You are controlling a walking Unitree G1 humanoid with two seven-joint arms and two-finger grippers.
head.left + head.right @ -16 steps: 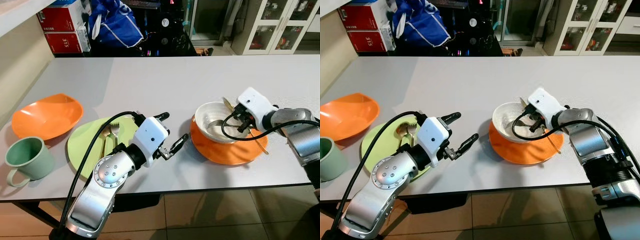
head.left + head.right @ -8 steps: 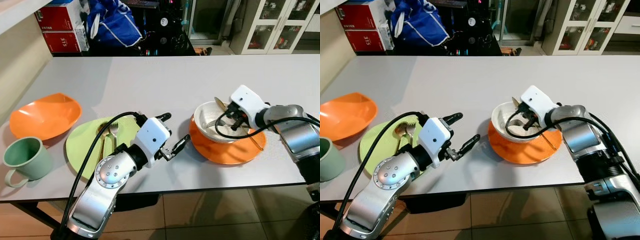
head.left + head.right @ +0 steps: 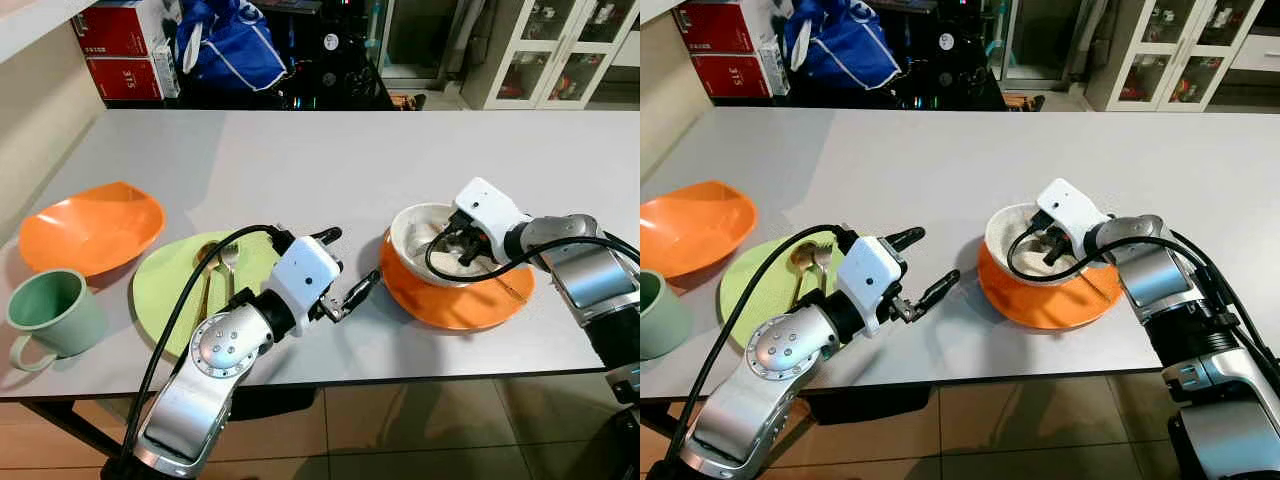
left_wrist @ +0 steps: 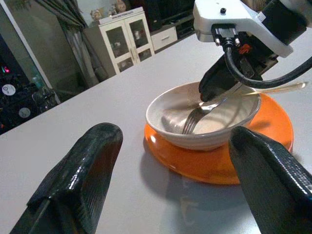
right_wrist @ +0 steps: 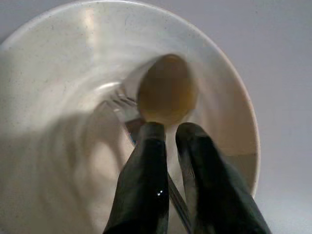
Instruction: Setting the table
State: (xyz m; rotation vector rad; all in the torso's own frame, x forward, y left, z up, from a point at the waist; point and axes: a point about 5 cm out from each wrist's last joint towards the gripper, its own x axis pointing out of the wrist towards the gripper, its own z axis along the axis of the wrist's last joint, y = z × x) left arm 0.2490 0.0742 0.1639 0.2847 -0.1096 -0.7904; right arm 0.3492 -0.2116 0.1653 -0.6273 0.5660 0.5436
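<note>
The white bowl (image 3: 432, 243) sits on an orange plate (image 3: 455, 292) near the front edge of the grey tabletop (image 3: 330, 160), toward the robot's right. Inside the bowl lie a fork (image 4: 195, 117) and a gold spoon (image 5: 166, 87) — the spoon's bowl rests against the inner wall, the fork's tines just beside it. The right gripper (image 5: 168, 134) reaches down into the bowl, its two black fingers drawn nearly together around the spoon's neck; whether they actually pinch it I cannot tell. The left gripper (image 3: 345, 268) hovers over the tabletop between the two place settings, spread wide and holding nothing. Behind it lies a green plate (image 3: 180, 290) bearing another fork and spoon (image 3: 218, 265). Further left are an empty orange bowl (image 3: 92, 226) and a green mug (image 3: 52, 314) — the mug nearest the table edge.
</note>
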